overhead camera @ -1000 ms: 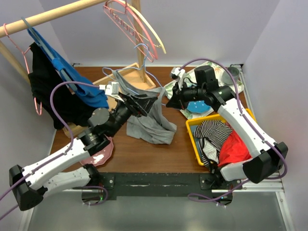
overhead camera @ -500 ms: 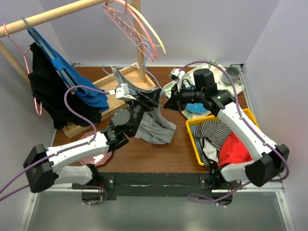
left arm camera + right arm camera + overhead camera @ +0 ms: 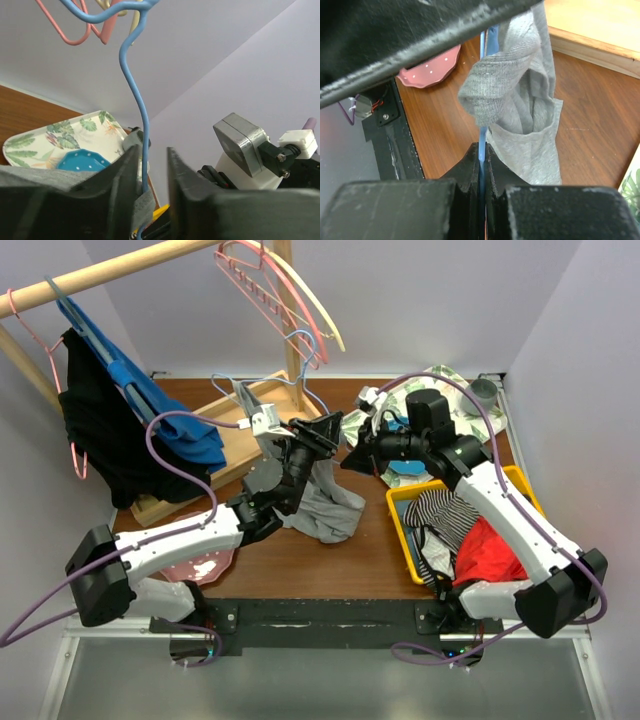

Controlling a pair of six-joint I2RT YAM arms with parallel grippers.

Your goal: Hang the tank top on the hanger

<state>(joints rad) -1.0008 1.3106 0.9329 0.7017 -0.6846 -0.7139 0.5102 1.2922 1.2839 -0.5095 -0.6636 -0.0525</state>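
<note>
Light-grey knit tank top [image 3: 325, 502] hangs bunched at the centre of the top view. Its upper part is held up at the left pincer [image 3: 322, 432], and its lower folds sit low over the brown wooden surface [image 3: 300, 565]; contact with the surface cannot be confirmed. In the left wrist view the left pincer's fingers stand narrowly parted. Between them lie a fold of the grey fabric and the wire of the thin pale-blue triangular hanger [image 3: 134, 85], which runs up to the top edge of that frame. The right pincer [image 3: 350, 458] sits just right of centre in the top view. In the right wrist view it is clamped tight on the hanger wire at lower centre, with the tank top draped over the wire just above the fingertips. A yellow rectangular bin [image 3: 393, 512] stands at the lower right of the top view.
</note>
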